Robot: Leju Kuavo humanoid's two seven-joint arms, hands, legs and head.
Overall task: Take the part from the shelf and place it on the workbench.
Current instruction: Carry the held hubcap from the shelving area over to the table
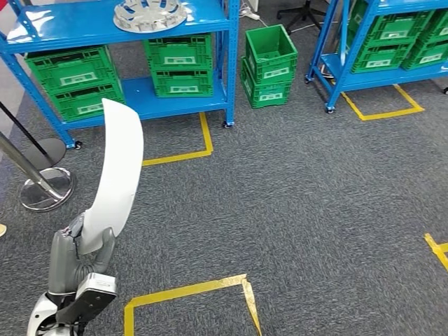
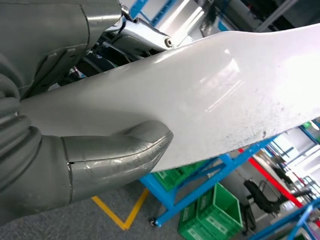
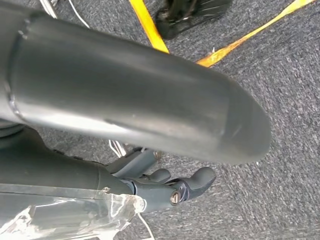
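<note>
My left hand (image 1: 89,255) fingers clamp white part (image 1: 116,175) at base, blade upright toward 12, clear of floor. Right hand (image 3: 166,187) fingers loose, empty.

Glossy, smooth white plastic part (image 1: 115,178); blue painted metal shelf (image 1: 158,24); green plastic crates (image 1: 270,64); rough grey carpet floor (image 1: 317,210).

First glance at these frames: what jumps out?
The long curved white part, held upright by the left hand at the lower left over the grey carpet. Behind it stand a blue shelf with green crates, and a silver wheel cover on its top level.
</note>
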